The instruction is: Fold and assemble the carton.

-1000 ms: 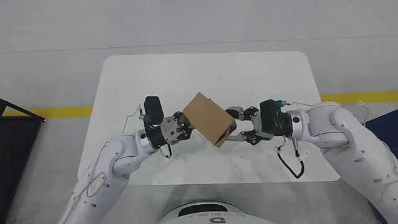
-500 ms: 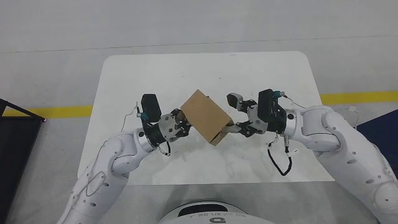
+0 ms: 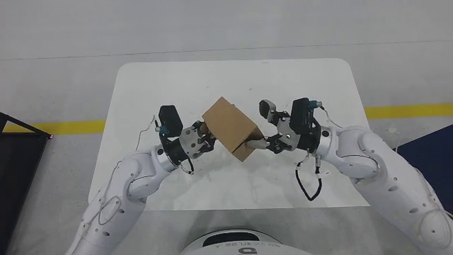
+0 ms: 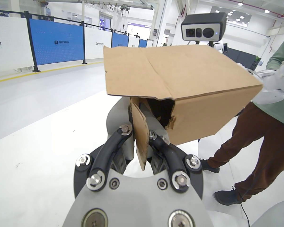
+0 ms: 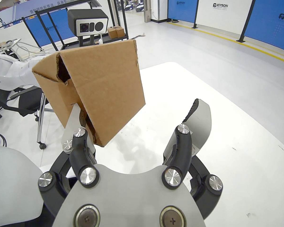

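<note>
- The carton (image 3: 230,127) (image 4: 184,83) (image 5: 101,86) is off the white surface (image 3: 141,85), tilted, between the two grippers, above the middle of the surface
- The left gripper (image 3: 202,142) (image 4: 139,134) is closed narrow on a narrow flap (image 4: 140,128) at the carton's near end; its fingers press that flap from both sides
- Beside that flap the carton's end gapes, dark inside, and another flap juts out above it
- The right gripper (image 3: 262,126) (image 5: 138,119) is spread wide and grips nothing
- One of its fingers (image 5: 72,119) sits against the carton's other end, partly behind a broad flap (image 5: 106,83) that stands open
- Its other finger (image 5: 198,119) is well apart from the cardboard, in free air above the surface
</note>
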Available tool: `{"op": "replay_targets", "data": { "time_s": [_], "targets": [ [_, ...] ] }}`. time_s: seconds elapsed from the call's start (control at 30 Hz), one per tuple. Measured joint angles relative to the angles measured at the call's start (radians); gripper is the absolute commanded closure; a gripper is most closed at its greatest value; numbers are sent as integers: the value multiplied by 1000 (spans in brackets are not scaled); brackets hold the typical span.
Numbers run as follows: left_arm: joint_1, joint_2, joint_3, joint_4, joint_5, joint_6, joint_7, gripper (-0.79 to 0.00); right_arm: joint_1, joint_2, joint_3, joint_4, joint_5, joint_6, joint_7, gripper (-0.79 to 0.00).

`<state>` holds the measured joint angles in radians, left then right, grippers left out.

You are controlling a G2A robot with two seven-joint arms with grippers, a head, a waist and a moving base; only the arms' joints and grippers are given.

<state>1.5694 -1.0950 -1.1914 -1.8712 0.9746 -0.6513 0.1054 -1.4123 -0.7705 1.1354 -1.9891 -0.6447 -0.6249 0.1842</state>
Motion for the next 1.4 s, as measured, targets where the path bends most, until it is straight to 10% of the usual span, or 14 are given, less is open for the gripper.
{"op": "replay_targets", "data": {
  "time_s": [1.4],
  "targets": [
    [51,-8,-20,-23,16,123,16,0,-45,-51,34,-32,-54,148,13,-785]
  ]
}}
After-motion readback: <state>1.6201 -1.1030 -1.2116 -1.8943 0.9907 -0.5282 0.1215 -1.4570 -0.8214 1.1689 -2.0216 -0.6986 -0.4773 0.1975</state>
